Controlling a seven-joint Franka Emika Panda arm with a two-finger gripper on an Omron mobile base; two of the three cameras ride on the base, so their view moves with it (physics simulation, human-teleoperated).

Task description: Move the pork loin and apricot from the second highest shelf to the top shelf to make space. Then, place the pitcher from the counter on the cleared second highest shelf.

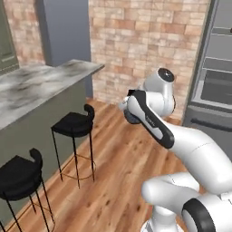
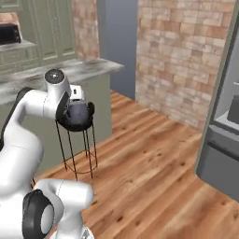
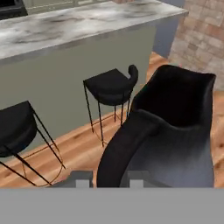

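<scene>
1. Pitcher: dark, matt, smooth, like glazed ceramic or plastic.
2. Counter: polished grey-white marbled stone.
3. Stools: matt black seats, thin metal legs.
4. Floor: satin wood planks.
5. Wall: rough brick.

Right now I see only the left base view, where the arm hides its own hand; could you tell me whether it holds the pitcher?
Observer: Yes. In the hand view the fingers are shut on the handle of the pitcher.
Operator: Thank you. Is it off the counter?
Observer: It is. In the right base view the pitcher hangs in the air, apart from the counter, with a black stool just behind it.
</scene>
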